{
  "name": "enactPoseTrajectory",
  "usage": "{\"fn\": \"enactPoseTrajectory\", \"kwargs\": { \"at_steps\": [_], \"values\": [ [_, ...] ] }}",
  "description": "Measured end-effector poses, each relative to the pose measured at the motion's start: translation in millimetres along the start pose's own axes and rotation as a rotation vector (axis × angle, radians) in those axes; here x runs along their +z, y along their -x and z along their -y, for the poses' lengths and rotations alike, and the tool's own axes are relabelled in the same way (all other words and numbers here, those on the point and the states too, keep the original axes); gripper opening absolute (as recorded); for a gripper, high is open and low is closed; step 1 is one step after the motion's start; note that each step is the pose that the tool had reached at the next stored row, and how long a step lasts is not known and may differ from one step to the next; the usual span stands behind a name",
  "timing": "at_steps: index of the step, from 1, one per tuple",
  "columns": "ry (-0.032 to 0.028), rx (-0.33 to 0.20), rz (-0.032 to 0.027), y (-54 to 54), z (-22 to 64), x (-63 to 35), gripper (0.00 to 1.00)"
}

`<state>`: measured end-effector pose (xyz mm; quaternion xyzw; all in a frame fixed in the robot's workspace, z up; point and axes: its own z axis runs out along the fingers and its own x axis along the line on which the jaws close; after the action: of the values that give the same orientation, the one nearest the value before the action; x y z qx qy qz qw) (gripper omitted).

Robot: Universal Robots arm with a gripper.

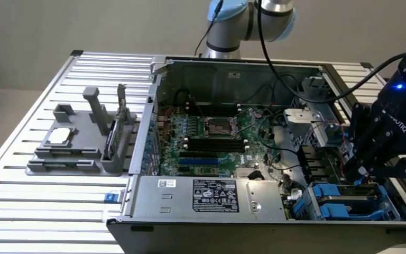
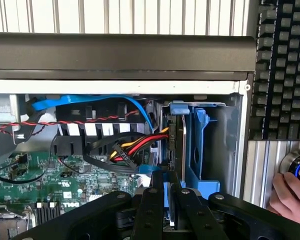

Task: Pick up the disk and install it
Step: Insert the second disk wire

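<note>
Down lower right of exterior frame: my gripper (image 1: 361, 172) closed beside disk (image 2: 179, 150), edge-on inside blue bay (image 2: 202, 150). Install underway, needs straight push, guessing.

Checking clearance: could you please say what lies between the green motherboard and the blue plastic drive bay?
Red, yellow and black bundled wires, shown in the wrist view.

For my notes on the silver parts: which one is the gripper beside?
The disk, standing on edge in its blue frame, beside the closed gripper. The big labelled box and the small chip lie apart, untouched.
</note>
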<state>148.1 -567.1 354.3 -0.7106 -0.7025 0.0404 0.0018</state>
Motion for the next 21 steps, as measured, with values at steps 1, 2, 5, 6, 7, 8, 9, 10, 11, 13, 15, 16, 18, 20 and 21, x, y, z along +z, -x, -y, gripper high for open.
{"fn": "enactPoseTrajectory", "kwargs": {
  "at_steps": [1, 2, 5, 6, 7, 8, 9, 10, 11, 13, 15, 16, 18, 20, 21],
  "values": [
    [0.0, 0.0, -0.0002, 0.2, -0.3, 0.7, 0.16],
    [0.0, 0.0, -0.0004, 0.2, -0.4, 1.5, 0.16],
    [0.0, 0.0, -0.0001, 0.3, -0.9, 3.2, 0.16],
    [0.0, 0.0, 0.0, 0.4, -0.9, 3.5, 0.16],
    [0.0, 0.0, 0.0, 0.5, -1.1, 3.8, 0.16],
    [0.0, 0.0, -0.0002, 0.8, -1.5, 4.1, 0.16],
    [0.0, 0.0, -0.0001, 1.0, -1.8, 4.3, 0.16],
    [0.0, 0.0, -0.0004, 1.2, -1.9, 4.7, 0.16],
    [0.0, 0.0, -0.0002, 1.5, -2.1, 4.8, 0.16],
    [0.0, 0.0, 0.0, 2.0, -2.4, 5.2, 0.16],
    [0.0, 0.0, -0.0001, 2.6, -2.8, 5.6, 0.16],
    [0.0, 0.0, -0.0001, 3.0, -3.0, 5.9, 0.16],
    [0.0, 0.0, -0.0001, 3.6, -3.3, 6.4, 0.16],
    [0.0, 0.0, -0.0001, 4.3, -3.8, 7.0, 0.16],
    [0.0, 0.0, -0.0004, 4.4, -3.9, 7.5, 0.16]
  ]
}}
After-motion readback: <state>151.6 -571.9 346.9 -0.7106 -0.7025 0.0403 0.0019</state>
